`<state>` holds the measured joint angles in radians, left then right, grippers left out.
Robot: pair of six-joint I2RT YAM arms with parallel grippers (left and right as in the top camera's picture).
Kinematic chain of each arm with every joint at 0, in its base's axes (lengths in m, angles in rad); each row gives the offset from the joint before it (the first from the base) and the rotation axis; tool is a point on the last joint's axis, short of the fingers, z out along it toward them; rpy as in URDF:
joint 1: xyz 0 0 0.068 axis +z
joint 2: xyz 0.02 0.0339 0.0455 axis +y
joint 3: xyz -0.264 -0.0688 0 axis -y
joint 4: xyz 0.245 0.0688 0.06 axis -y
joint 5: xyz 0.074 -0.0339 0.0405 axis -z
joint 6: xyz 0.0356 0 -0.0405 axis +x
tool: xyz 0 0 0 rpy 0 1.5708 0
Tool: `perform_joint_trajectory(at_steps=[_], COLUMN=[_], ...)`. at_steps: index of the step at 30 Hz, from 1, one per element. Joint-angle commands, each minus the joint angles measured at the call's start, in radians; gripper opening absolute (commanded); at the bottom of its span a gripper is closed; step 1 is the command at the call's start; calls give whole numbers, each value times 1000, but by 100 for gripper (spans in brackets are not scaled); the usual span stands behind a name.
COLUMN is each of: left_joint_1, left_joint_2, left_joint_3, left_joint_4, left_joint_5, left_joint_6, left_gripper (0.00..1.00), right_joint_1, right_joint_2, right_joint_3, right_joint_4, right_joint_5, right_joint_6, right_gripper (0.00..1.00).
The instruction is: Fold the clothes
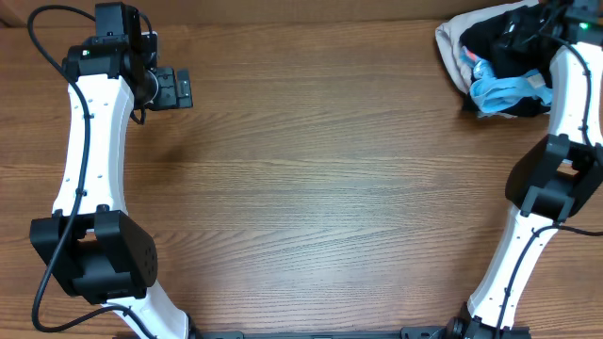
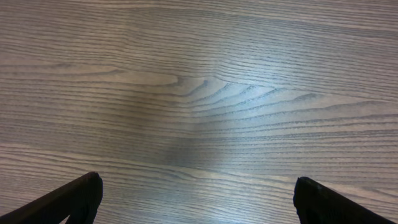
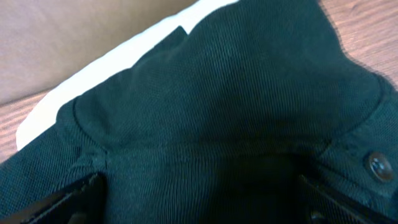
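The clothes, a black collared shirt (image 1: 488,40), lie bunched on a pile at the table's far right corner. In the right wrist view the black ribbed fabric (image 3: 217,106) fills the frame, with a dark button (image 3: 377,165) at the right. My right gripper (image 3: 199,208) is open just above the shirt, its fingers spread wide on either side of the fabric and nothing pinched. In the overhead view it (image 1: 523,26) hangs over the pile. My left gripper (image 2: 196,202) is open over bare wood, at the far left (image 1: 174,88).
A light-blue-and-white garment (image 1: 507,89) and a beige garment (image 1: 452,40) lie in the same pile. White cloth (image 3: 124,59) and the table's plain brown border show behind the shirt. The wooden table (image 1: 320,188) spreads between the arms.
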<state>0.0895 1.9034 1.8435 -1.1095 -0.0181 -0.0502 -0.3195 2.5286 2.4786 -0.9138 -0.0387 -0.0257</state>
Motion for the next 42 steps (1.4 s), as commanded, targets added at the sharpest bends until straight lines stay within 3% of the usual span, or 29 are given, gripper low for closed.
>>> perform_joint_trajectory(at_steps=[1,10,22,26,32,42], left_joint_1=[0,0,0,0,0,0], left_joint_2=[6,6,6,6,6,6], left_joint_3=[24,24,24,24,24,24], left_joint_4=[2,-1,-1,-1,-1,-1], left_joint_5=[11,11,11,11,11,11], left_joint_6=[-10,-10,-10,-10,-10,-10], left_gripper=[100,100,100,100,100,100], right_joint_1=[24,31,37,46,45,45], right_joint_2=[114,56,-377,-539,-690,-744], right_joint_3=[-12,69,488,509,509,505], right_joint_4=[-127,-235,-574,-613,-613,-615], right_joint_5=[-32,-34,-66,-173,-180,-180], right_joint_6=[81,83,84,83,83,83], right_gripper=[100,100,100,100,100,100])
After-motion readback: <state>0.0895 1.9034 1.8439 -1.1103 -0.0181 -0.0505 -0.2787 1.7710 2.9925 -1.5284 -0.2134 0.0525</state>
